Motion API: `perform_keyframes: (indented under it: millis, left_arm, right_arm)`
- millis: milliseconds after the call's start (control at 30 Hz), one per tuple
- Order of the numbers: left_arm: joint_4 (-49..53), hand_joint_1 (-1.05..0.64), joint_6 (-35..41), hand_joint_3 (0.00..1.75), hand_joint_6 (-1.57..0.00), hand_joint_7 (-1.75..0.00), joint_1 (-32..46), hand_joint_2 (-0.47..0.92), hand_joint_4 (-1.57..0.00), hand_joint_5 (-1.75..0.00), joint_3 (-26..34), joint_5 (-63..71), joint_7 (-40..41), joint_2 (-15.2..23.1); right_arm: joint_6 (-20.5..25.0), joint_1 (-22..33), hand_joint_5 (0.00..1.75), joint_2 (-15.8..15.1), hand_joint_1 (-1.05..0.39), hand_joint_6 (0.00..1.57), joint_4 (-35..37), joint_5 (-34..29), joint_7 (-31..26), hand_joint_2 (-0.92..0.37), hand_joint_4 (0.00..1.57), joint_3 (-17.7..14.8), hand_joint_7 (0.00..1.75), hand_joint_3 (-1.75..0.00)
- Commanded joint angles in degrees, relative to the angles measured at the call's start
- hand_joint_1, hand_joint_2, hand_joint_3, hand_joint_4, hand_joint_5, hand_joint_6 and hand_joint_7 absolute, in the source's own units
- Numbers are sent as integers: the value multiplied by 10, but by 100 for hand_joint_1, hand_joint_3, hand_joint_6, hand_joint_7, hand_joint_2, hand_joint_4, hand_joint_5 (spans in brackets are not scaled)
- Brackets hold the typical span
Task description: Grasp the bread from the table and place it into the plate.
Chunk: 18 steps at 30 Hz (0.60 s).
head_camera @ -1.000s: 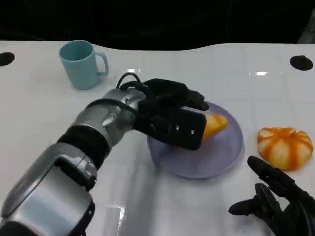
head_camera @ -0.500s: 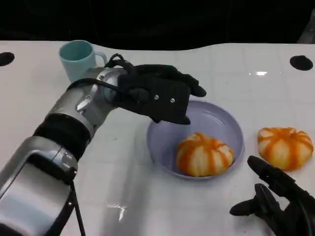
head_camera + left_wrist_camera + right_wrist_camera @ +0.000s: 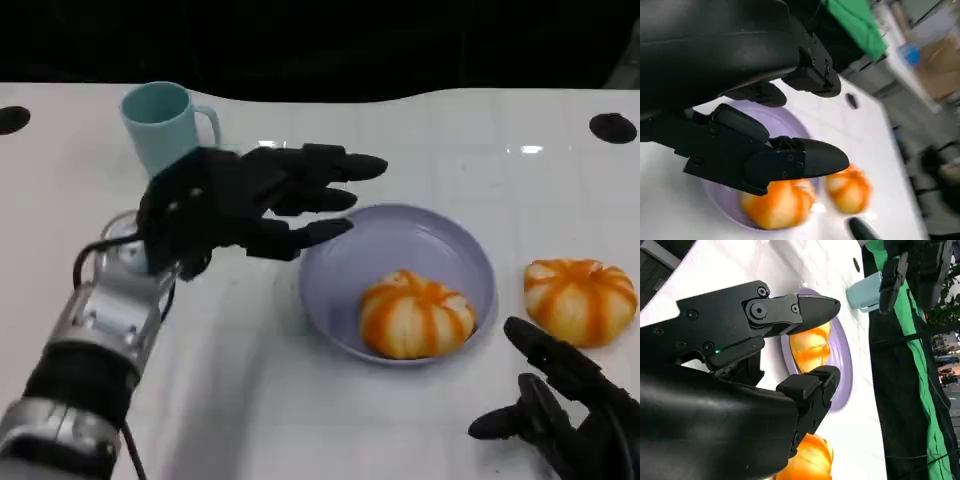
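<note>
- Since the earlier frame your left hand has drawn back, fingers spread and empty; the bread now lies in the plate, beyond the fingertips
- Your right hand is empty, fingers apart
- Bread looks soft and light; take it gently at the sides

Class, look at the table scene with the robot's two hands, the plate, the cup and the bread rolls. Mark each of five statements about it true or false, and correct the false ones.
1. One orange-striped bread roll lies in the purple plate. True.
2. The left hand grips a roll. False: it holds nothing, its fingers spread beside the plate.
3. A second bread roll lies on the white table between the plate and the cup. False: it lies on the plate's far side from the teal cup.
4. The cup stands upright. True.
5. The right hand rests in the plate. False: it is by the table's near edge, outside the plate.
</note>
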Motion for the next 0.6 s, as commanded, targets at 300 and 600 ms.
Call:
perform_keyframes:
  millis: [300, 600]
  left_arm:
    - [-223, -58, 262, 47, -83, -25, 165, 92, -60, -122, 114, -227, 35, -63]
    - [-396, -53, 402, 53, -39, -157, 304, 92, -56, -174, 144, -306, 114, -85]
  right_arm:
    - [7, 6, 100, -7, -75, 115, -14, 10, -2, -92, 82, -5, 6, -32]
    - [11, 10, 100, -7, -75, 115, -24, 12, -1, -92, 82, -3, 7, -32]
